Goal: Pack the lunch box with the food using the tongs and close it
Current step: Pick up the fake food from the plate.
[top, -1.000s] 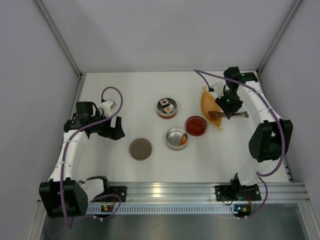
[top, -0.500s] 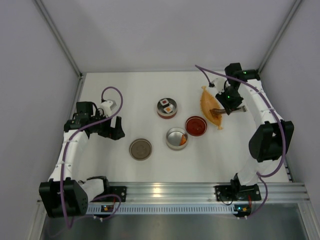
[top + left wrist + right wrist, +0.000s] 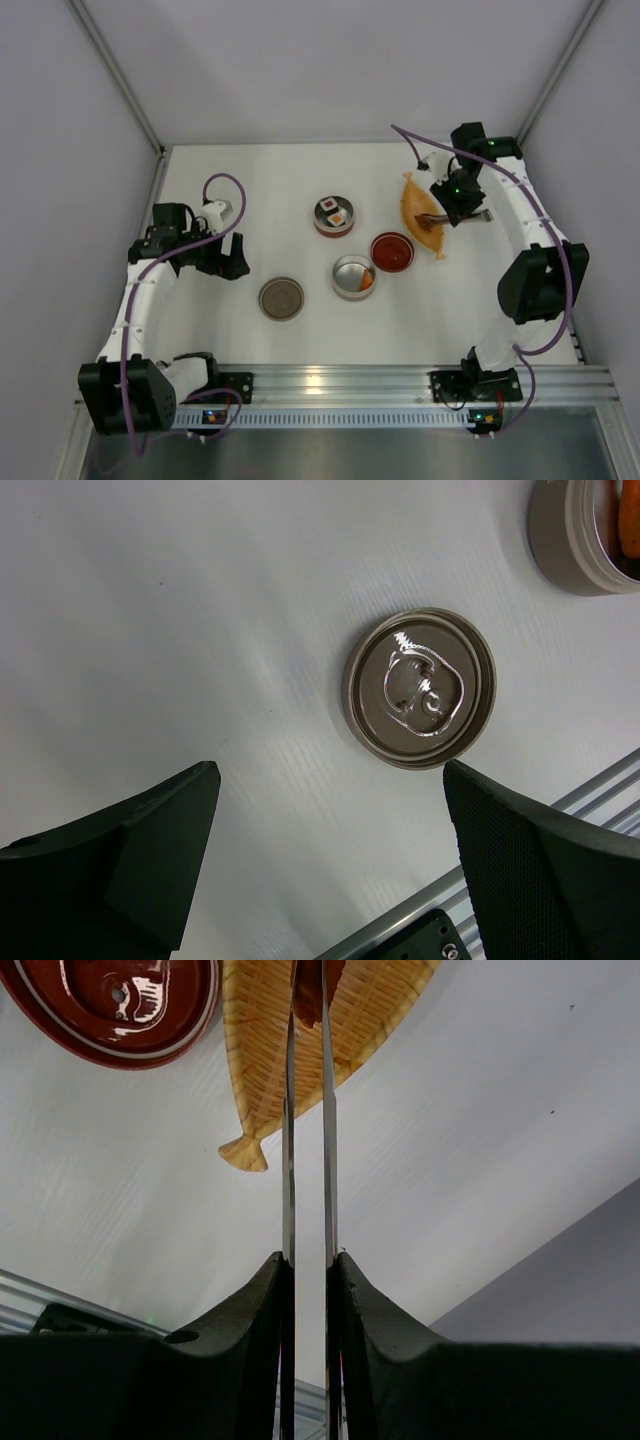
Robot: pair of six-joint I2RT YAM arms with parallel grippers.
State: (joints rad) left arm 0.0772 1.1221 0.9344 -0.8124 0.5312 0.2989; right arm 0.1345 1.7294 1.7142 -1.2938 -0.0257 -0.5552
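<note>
The tongs (image 3: 327, 1160) are seen as two slim silver blades, nearly parallel, reaching from the right hand (image 3: 309, 1256) over the orange boat-shaped tray (image 3: 260, 1030) at the far right of the surface (image 3: 300, 170). A reddish-brown piece (image 3: 310, 985) is caught between their tips. Compared with a second ago, the right hand is found slightly farther back and closed a little tighter. The tongs are clamped in its narrow grip. The left hand (image 3: 328, 770) is held wide apart to the left of and behind a round lid (image 3: 420, 688), with nothing grasped.
</note>
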